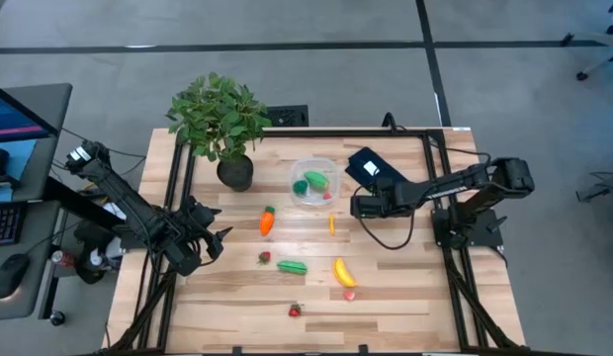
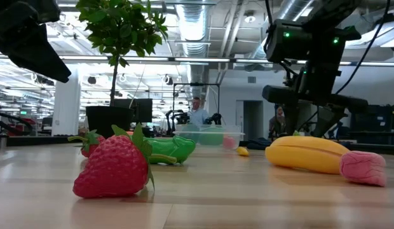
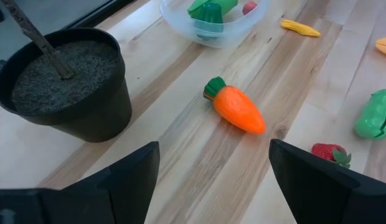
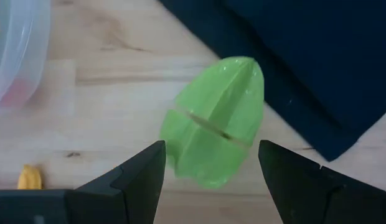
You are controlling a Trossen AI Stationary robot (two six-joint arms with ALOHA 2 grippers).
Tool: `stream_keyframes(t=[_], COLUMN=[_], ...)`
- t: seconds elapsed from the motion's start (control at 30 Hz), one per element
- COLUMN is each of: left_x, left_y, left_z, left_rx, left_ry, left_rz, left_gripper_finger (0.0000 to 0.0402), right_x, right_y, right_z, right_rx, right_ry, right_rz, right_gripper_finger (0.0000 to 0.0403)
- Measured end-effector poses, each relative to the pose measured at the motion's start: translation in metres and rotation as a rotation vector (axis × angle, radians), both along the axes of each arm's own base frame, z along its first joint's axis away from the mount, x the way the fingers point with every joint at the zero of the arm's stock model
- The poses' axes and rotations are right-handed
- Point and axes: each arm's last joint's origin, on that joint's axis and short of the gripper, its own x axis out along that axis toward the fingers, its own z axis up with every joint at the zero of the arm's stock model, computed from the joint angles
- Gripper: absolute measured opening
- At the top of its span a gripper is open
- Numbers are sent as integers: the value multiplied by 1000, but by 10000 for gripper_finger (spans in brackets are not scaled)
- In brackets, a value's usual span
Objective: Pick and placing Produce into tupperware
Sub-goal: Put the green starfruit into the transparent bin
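The clear round tupperware (image 1: 314,184) stands at the table's middle with green pieces and a red bit inside. My right gripper (image 1: 355,206) hovers just to its right. In the right wrist view its fingers (image 4: 210,149) hold a light green ribbed piece (image 4: 215,121) above the wood. My left gripper (image 1: 216,237) waits open near the left edge, facing the orange carrot (image 3: 238,109). A banana (image 1: 343,271), a green piece (image 1: 292,266) and two strawberries (image 1: 264,258) (image 1: 295,311) lie nearer the front edge.
A potted plant (image 1: 233,170) stands left of the tupperware, and a flat black rectangle (image 1: 374,166) lies behind my right gripper. A small yellow piece (image 1: 332,225) and a pink piece (image 1: 350,294) lie on the wood. Black frame rails run along both table sides.
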Motion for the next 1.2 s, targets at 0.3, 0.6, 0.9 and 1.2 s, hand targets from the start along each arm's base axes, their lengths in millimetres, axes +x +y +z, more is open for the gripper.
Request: stream_keyframes(t=[0.3, 0.6, 0.9, 1.2], left_x=[0, 0, 0, 0], left_y=[0, 0, 0, 0], left_z=[0, 0, 0, 0], left_rx=[1, 4, 3, -8], left_ry=[0, -4, -4, 3], left_rz=[0, 1, 1, -2], left_gripper_finger=[295, 295, 295, 295], right_x=[0, 1, 10, 9], right_y=[-8, -8, -6, -7], right_z=[0, -2, -24, -12], right_rx=[0, 26, 103, 43], right_ry=[3, 9, 56, -6], right_rz=[-18, -16, -3, -9], right_gripper_finger=[251, 251, 250, 250])
